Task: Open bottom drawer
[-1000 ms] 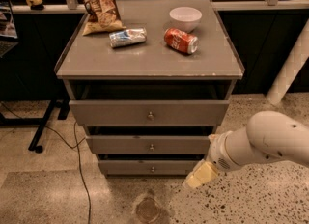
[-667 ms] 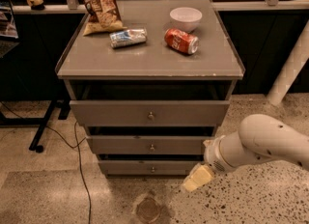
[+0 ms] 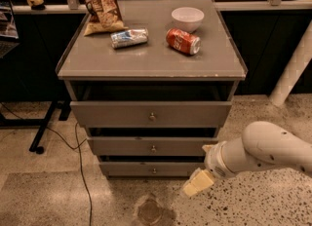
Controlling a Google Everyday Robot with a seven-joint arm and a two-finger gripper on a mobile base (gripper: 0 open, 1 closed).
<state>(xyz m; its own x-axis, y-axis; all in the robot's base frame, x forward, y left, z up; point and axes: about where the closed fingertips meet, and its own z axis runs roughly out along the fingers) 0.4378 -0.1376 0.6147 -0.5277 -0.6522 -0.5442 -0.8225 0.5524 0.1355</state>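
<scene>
- I see the bottom drawer [image 3: 151,169] low at the frame's centre, under the middle drawer [image 3: 122,146] and the top drawer [image 3: 112,114].
- My gripper [image 3: 197,183] sits lower right of centre, near the bottom drawer's right end.
- On the table [image 3: 146,62]: chip bag [image 3: 100,3] upper left, bowl [image 3: 187,18] upper right, left can [image 3: 129,38] and right can [image 3: 183,41] in front of them.

The gripper [image 3: 197,183], low by the right end of the bottom drawer [image 3: 131,169], hides that corner with its arm [image 3: 268,149], which the right edge cuts off, while the top edge crops the chip bag [image 3: 100,3]
</scene>
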